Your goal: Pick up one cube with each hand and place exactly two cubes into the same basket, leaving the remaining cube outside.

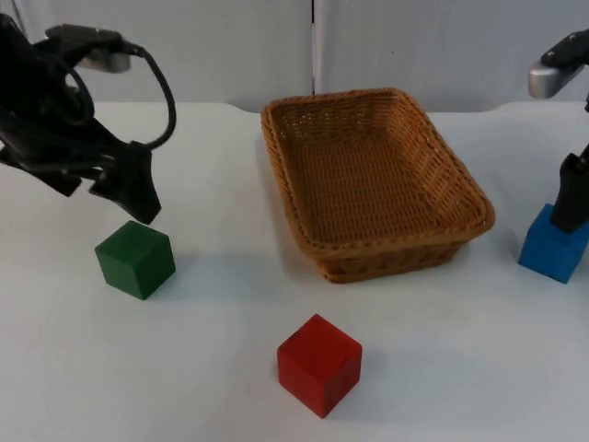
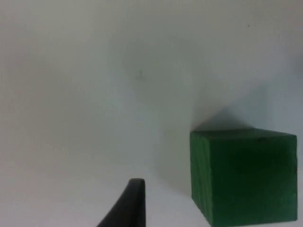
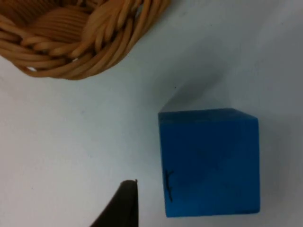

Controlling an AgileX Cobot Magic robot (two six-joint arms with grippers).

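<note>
Left gripper (image 1: 138,207), fingers open, hangs just above green cube (image 1: 135,260). Right gripper (image 1: 571,216), likewise open, sits just above blue cube (image 1: 553,245). Grasp step for both, I judge; next, close squarely, then lift toward basket (image 1: 465,235).

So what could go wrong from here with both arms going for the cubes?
The left gripper sits off to one side of the green cube, so closing may just nudge it away. The right gripper is just above the blue cube near the table's edge; a push might send it off. The basket is close enough to clip when lifting.
</note>
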